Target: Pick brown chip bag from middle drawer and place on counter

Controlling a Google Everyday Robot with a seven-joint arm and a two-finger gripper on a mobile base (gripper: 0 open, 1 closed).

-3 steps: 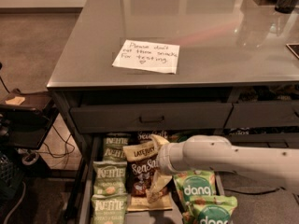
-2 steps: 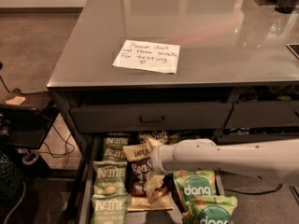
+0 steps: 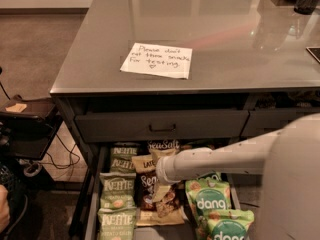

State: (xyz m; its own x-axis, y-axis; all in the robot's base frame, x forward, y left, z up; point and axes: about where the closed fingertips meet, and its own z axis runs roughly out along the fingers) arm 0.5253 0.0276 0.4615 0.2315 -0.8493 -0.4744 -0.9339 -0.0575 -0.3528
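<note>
Down in the open middle drawer (image 3: pixel 91 204), green Kettle bags (image 3: pixel 118 193) line the left side, and just at their 3 o'clock lies the brown chip bag (image 3: pixel 146 183), flat on the drawer floor, at 6 o'clock from the paper note (image 3: pixel 156 60) on the counter (image 3: pixel 235 44). The gripper (image 3: pixel 162 188) sits low over that bag's right part at the end of the white arm (image 3: pixel 220 159), which enters from 3 o'clock; it is spread wide. At 3 o'clock of the brown bag lie the green dang bags (image 3: pixel 209 202).
</note>
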